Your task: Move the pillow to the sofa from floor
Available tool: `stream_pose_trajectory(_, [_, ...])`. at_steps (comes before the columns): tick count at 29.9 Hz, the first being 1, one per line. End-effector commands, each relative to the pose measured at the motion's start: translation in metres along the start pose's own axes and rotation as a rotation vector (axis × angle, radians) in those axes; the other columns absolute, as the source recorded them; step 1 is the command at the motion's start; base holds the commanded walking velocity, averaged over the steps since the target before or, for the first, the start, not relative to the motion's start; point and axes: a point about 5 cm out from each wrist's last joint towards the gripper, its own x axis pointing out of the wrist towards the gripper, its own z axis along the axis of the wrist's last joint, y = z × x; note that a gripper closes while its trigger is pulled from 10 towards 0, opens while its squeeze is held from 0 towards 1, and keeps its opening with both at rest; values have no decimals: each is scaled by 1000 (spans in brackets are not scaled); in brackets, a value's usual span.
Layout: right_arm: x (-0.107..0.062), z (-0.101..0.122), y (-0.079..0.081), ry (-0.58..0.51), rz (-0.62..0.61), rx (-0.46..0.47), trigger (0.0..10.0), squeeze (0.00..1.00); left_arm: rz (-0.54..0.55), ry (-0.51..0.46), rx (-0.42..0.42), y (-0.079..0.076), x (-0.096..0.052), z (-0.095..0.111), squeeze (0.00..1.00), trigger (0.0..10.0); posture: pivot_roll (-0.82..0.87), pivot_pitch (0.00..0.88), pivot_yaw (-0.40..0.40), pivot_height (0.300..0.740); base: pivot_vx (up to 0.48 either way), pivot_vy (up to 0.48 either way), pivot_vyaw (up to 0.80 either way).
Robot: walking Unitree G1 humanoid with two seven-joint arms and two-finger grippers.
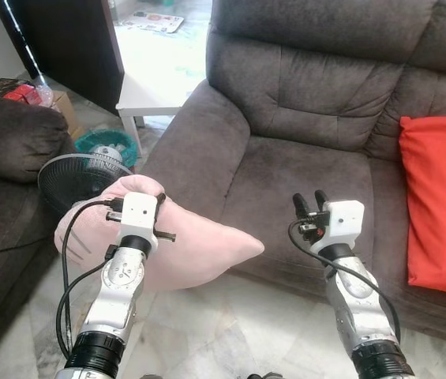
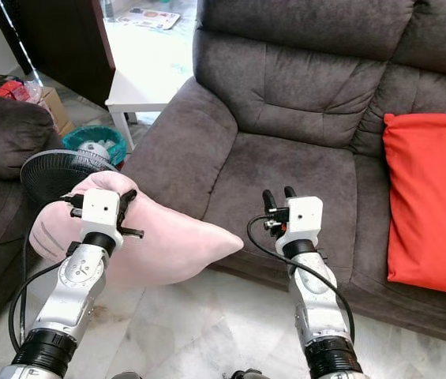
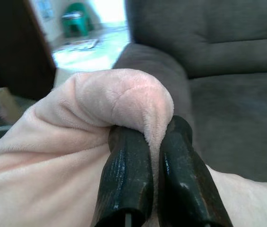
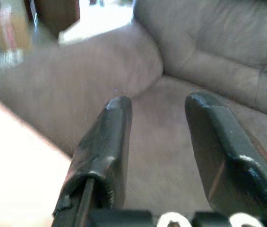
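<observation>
Left pincer (image 3: pixel 154 142) clamped on a fold of the pink pillow (image 1: pixel 195 249); in the left wrist view both black fingers (image 3: pixel 126 179) pinch a plush ridge between them, fabric bulging up over the tips. Pillow is off the floor, hanging from that pincer in front of the sofa's (image 1: pixel 301 103) left armrest (image 1: pixel 199 142), its pointed corner reaching right toward the front edge of the seat cushion. Bulk of the pillow sits below and to the right of the left pincer, with part wrapping behind the wrist. Pillow not on the sofa seat yet.

Right pincer (image 1: pixel 309 201) spread apart, gripping nothing, held up in front of the seat cushion (image 1: pixel 301 185); right wrist view shows a clear gap between its two fingers (image 4: pixel 102 142) with the grey armrest and cushion beyond. It's apart from the pillow, to the right of the pillow's tip.

Red-orange cushion (image 1: pixel 440 201) stands on the sofa's right side against the backrest. Black fan (image 1: pixel 80 178) on the floor behind the pillow, teal basket (image 1: pixel 108 144) just beyond it, white table (image 1: pixel 159 71) past the armrest. Second dark sofa (image 1: pixel 5 166) at far left. Pale marble floor (image 1: pixel 230 332) under the arms.
</observation>
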Motion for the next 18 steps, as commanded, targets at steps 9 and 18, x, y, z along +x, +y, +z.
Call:
stream_pose_trajectory(9, [-8,-26,-5,255,261,-256,10000,0,-133,-91,5,-11,5,25,0,10000,120,37,-28,740,0,0,0])
stream_pose_trajectory(18, [-15,-39,-5,370,423,-448,10000,0,-364,-96,79,-24,7,35,0,10000,124,53,-27,740,0,0,0])
